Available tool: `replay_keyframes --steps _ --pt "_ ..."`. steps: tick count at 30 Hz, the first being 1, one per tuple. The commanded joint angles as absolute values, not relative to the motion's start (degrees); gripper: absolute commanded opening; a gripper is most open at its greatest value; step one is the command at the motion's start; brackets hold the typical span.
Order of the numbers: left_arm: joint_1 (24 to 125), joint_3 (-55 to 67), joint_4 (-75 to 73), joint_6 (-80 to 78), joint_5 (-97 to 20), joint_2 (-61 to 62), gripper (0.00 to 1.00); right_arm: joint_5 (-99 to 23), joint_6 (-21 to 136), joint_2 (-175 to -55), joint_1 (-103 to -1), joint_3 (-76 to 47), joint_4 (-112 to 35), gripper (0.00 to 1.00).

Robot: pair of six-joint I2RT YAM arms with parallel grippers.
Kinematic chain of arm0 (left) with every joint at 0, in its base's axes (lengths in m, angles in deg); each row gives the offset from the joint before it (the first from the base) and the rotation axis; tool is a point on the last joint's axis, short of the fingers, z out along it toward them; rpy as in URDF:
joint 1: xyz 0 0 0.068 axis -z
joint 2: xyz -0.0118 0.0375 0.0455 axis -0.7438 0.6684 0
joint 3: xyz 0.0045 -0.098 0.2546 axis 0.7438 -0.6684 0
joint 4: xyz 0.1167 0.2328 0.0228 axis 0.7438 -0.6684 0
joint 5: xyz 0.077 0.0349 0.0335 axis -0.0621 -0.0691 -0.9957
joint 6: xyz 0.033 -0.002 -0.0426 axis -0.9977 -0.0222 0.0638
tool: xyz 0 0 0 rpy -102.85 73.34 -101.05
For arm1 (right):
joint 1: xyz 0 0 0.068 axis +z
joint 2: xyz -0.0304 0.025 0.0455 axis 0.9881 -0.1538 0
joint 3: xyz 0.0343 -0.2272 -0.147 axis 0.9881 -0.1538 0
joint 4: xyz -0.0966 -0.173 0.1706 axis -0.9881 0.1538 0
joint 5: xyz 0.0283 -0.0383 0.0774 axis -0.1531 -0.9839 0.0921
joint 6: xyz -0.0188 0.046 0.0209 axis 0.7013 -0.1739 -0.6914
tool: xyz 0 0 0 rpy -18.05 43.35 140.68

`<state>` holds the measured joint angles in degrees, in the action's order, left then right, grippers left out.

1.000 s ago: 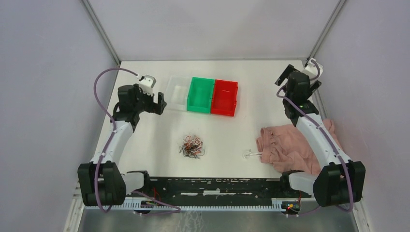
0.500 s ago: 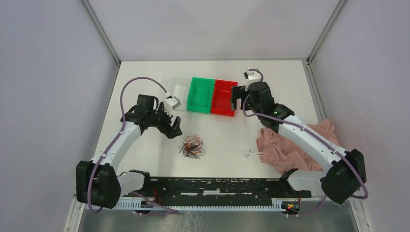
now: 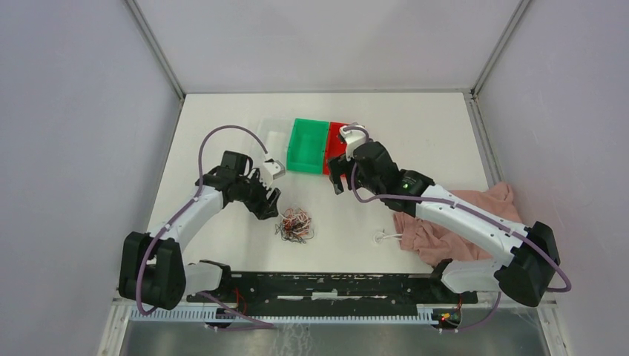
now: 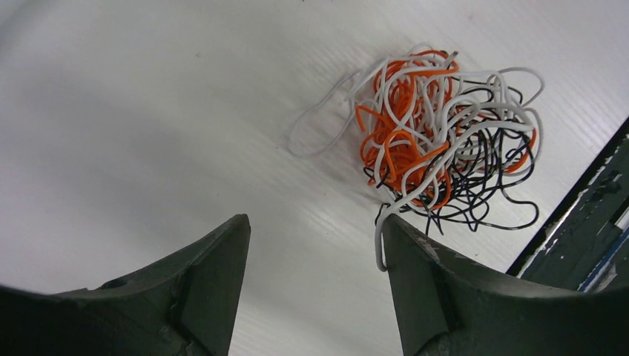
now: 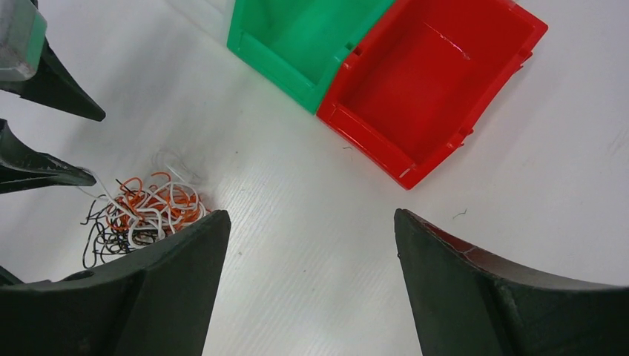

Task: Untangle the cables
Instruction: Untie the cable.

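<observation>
In the top view, left of centre, the left end effector (image 3: pixel 265 200) hangs low over the white worktop (image 3: pixel 222 119). Its jaws stand apart and only a white cable loop is between them, so it is released. Just to its right, near the middle of the lower half of the frame, the cables (image 3: pixel 296 224) lie on the worktop as one small tangle of orange, white and black wires. In the left wrist view one white loop of the tangle ends very close to the right finger; I cannot tell if it touches.

Above the tangle stand three bins in a row, touching: a clear bin (image 3: pixel 271 142), a green bin (image 3: pixel 309 146) and a red bin (image 3: pixel 336 145). The right end effector (image 3: pixel 337 178) hovers in front of the red bin, also released and holding nothing. At the right edge a pink cloth (image 3: pixel 438 230) lies under the right arm, with a thin white cord (image 3: pixel 386 237) beside it.
</observation>
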<state>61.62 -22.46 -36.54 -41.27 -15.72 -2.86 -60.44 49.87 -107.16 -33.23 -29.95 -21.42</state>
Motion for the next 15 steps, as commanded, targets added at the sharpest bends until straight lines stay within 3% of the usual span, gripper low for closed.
replay_keyframes --steps 1,9,15 --pt "62.25 -24.67 -33.87 -46.55 -17.98 -4.18 0.71 -62.01 50.44 -106.21 -31.55 -29.05 -21.78 0.88" --pt "62.87 -24.34 -34.26 -46.31 -16.53 -5.36 0.57 -62.93 50.19 -107.03 -29.41 -29.15 -20.79 0.85" --pt "63.4 -25.99 -28.64 -42.91 -17.33 -7.43 0.28 -62.77 48.79 -107.94 -27.75 -29.47 -21.65 0.81"
